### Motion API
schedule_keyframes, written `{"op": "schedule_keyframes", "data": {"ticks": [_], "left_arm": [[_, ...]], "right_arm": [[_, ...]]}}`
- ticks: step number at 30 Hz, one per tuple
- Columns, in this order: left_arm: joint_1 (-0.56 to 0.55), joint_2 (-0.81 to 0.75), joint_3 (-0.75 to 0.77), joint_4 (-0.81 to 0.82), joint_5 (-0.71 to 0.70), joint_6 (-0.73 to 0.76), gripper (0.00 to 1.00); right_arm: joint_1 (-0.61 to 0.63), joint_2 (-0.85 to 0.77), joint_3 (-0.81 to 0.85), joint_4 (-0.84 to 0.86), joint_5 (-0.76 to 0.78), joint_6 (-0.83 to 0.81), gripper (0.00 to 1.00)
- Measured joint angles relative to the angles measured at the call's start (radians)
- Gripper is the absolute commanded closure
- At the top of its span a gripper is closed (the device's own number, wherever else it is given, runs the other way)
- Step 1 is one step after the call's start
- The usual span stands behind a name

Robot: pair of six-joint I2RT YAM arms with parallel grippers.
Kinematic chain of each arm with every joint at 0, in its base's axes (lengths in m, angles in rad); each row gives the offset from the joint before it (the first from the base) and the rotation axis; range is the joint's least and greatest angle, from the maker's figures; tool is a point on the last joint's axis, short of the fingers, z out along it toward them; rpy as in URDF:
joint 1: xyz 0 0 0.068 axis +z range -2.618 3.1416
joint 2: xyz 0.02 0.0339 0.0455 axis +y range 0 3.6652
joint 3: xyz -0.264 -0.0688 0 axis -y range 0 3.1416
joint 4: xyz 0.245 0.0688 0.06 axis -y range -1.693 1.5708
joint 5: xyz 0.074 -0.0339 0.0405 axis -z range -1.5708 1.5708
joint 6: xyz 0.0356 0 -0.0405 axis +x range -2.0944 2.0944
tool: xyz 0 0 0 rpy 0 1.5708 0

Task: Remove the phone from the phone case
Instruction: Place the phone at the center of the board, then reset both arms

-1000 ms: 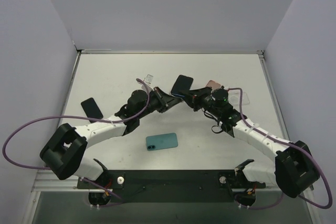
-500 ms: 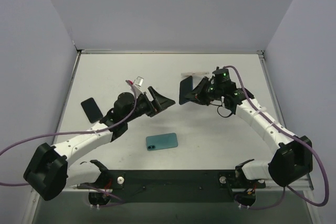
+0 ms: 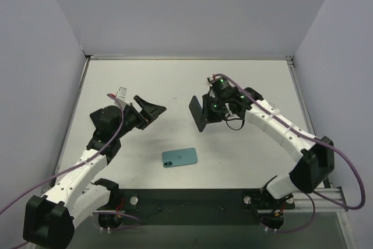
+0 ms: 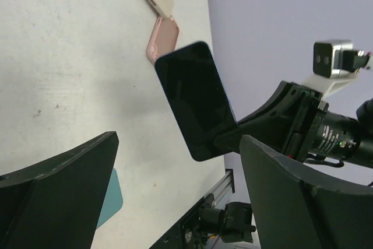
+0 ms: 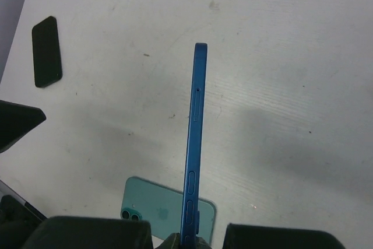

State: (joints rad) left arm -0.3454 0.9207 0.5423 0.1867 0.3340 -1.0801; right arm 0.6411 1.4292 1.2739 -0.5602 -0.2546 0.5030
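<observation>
The left end effector (image 3: 151, 111) hangs over the table (image 3: 128, 80), fingers spread wide and empty. Across from it, the right end effector (image 3: 205, 116) is pinched tight on one end of the phone (image 3: 197, 114), holding it off the table on edge, dark screen facing the left arm, blue side and buttons showing. A teal phone (image 3: 179, 157) lies flat on the table nearby. A black phone (image 5: 46, 51) lies well off to the left.
</observation>
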Motion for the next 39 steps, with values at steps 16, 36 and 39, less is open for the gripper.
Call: {"op": "schedule_keyframes", "data": {"ticks": [16, 36, 39], "left_arm": [[0.075, -0.241, -0.027, -0.294, -0.001, 0.075, 0.03], [0.108, -0.281, 0.043, -0.447, -0.012, 0.124, 0.03], [0.113, -0.254, 0.069, -0.455, -0.015, 0.143, 0.03]], "right_arm": [[0.053, 0.679, 0.261, 0.532, -0.269, 0.188, 0.9], [0.049, 0.693, 0.385, 0.299, 0.094, 0.191, 0.0], [0.002, 0.561, 0.304, 0.241, 0.206, 0.164, 0.0]]}}
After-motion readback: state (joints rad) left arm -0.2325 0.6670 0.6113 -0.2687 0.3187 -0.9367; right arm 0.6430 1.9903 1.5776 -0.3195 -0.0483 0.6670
